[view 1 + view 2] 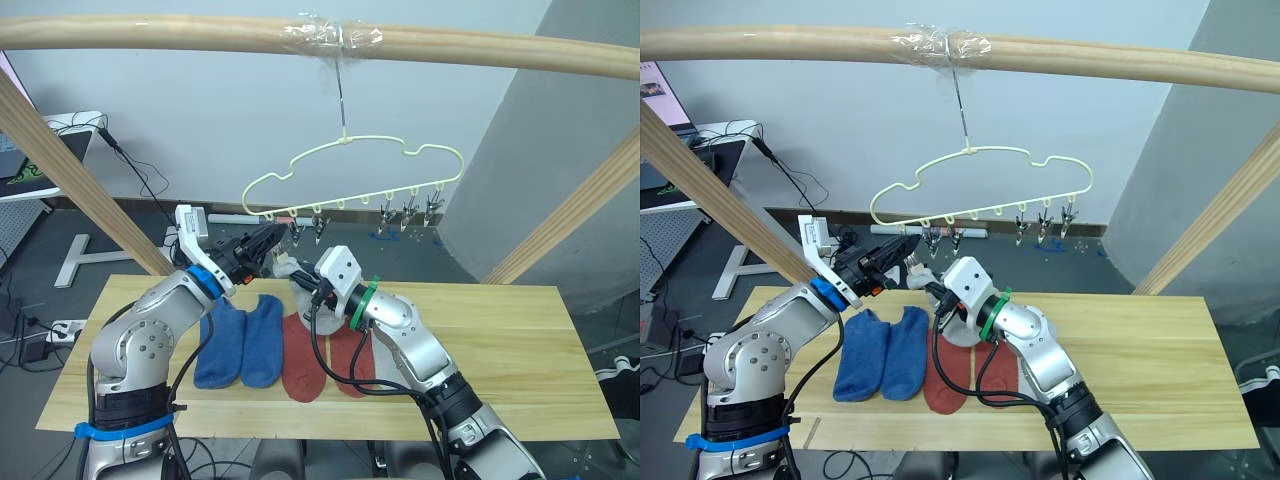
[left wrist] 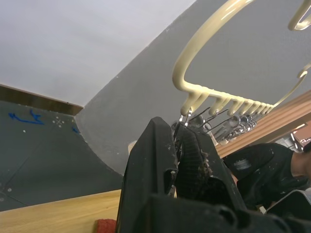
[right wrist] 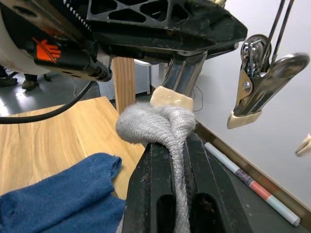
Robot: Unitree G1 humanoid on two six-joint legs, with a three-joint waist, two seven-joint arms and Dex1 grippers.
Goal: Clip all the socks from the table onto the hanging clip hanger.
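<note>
Right tool (image 3: 170, 160) clenches bunched grey knit sock (image 3: 160, 124); left tool (image 2: 177, 145) pinches a clip (image 2: 187, 119).

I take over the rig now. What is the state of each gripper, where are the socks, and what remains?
Right gripper: shut on a grey sock, raised to the first clip.
Left gripper: squeezing that clip on the clip hanger.
On the table: two blue socks, two rust-red socks.
Done: no sock hangs yet.
Left: clip this sock, then the others.
</note>
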